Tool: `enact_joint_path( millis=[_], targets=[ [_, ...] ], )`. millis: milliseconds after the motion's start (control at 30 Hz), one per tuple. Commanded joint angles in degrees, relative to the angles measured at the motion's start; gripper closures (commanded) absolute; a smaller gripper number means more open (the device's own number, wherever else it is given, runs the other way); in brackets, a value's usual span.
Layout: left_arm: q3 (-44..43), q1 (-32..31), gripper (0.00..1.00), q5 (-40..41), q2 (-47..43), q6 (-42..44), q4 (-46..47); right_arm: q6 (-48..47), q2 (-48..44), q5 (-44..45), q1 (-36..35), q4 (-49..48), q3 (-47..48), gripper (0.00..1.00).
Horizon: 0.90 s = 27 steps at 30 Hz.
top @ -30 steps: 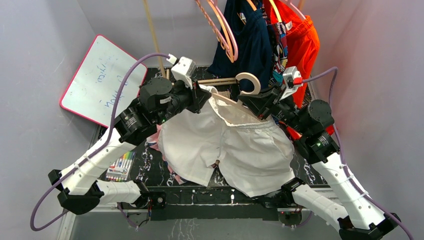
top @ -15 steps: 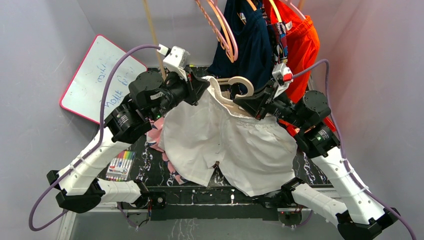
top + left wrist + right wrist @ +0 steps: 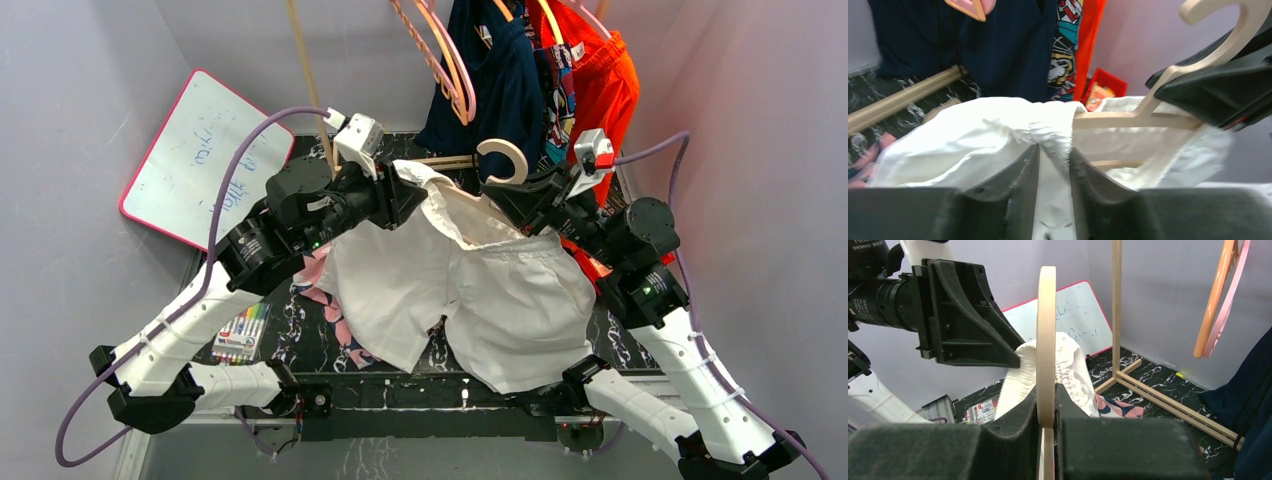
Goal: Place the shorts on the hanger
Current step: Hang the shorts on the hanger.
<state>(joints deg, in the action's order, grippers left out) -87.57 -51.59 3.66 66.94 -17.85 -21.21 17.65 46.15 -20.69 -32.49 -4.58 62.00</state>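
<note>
large white fabric shorts (image 3: 470,290) hang spread above the near part of the black marbled table (image 3: 300,345), legs toward the arm bases, a box of coloured markers (image 3: 240,333) lying to their left. higher up, i have the left gripper (image 3: 1054,155) pinching the gathered waistband between nearly closed fingers. my right gripper (image 3: 1047,395) is clamped on the pale beige wood-coloured hanger (image 3: 1046,340), one hanger arm reaching into the waistband. beyond, a navy garment (image 3: 500,90) and an orange garment (image 3: 605,80) hang at the back, and a pink-rimmed whiteboard (image 3: 195,160) leans at the left.
</note>
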Motion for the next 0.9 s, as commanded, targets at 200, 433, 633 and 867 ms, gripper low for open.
enact_joint_path(
  millis=[200,433,633,867],
  targets=[
    [-2.1,0.0,0.14,1.9,-7.1,5.2,-2.4,-0.5,-2.8,-0.6,-0.2,-3.9,2.3,1.0],
    [12.2,0.0,0.11,1.2,-22.5,27.5,0.5,-5.2,-9.1,-9.2,-0.1,10.5,5.2,1.0],
    [12.4,-0.1,0.1,-34.8,-19.1,35.4,3.0,-4.6,-10.0,-18.5,-0.2,11.1,6.1,1.0],
    [4.2,0.0,0.23,-46.9,-9.4,29.1,-0.3,-6.6,-9.3,-20.9,-0.2,12.6,6.2,1.0]
  ],
)
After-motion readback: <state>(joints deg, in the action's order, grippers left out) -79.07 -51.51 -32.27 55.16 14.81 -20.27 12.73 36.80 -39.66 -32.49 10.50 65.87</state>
